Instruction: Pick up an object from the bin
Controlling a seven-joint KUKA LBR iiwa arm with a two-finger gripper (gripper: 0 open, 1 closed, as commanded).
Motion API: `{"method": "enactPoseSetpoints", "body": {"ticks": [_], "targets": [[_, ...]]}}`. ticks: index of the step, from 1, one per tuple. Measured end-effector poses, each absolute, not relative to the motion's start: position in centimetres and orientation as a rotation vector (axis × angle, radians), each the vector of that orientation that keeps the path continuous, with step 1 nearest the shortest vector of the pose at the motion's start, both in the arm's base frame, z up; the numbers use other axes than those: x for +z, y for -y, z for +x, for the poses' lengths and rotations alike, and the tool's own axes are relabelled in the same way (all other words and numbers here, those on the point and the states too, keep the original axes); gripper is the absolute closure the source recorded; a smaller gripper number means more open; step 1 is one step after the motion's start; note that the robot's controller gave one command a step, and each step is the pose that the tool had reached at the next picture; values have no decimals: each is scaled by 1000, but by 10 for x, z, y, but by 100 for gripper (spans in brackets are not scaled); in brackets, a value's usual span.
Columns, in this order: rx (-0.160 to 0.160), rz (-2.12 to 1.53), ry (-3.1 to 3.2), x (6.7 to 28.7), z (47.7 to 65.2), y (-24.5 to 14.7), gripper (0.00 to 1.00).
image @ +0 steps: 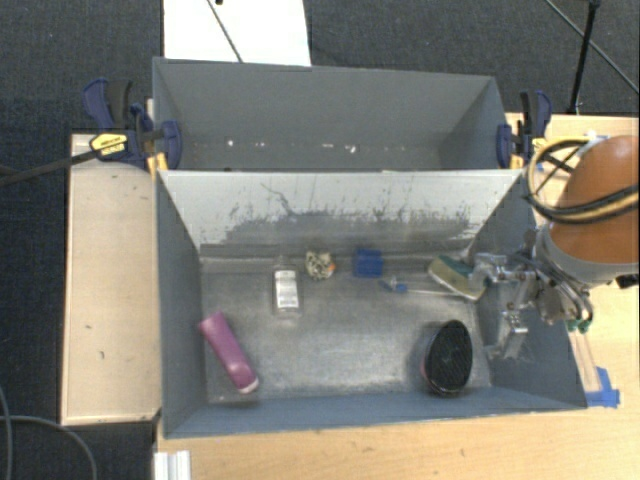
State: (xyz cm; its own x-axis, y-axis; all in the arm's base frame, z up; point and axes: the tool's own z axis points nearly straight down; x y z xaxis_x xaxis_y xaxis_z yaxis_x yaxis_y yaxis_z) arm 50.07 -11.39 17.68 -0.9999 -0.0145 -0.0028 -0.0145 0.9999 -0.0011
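Note:
My gripper (pixel 508 320) hangs over the bin's right sloping wall, near the front right corner. Just left of it a black oval brush (pixel 447 357) lies on the bin floor, a short gap away. Up and to the left of the gripper, a pale green and white thing (pixel 455 278) with a thin blue handle rests near the back right of the floor. Nothing shows between the gripper's tips.
A blue cube (pixel 368 264), a small crumpled beige thing (pixel 320 264) and a silver-white block (pixel 286 291) lie along the back of the floor. A pink cylinder (pixel 229 352) lies at the front left. The arm's orange cover and cables sit over the right rim.

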Motion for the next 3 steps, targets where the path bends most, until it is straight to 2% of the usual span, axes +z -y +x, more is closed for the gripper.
{"method": "enactPoseSetpoints", "body": {"ticks": [1,2,3], "targets": [[-1,-493,-3094,70,486,76,0],[0,-497,-3099,70,484,77,100],[-4,-1285,-2863,194,495,126,100]]}}
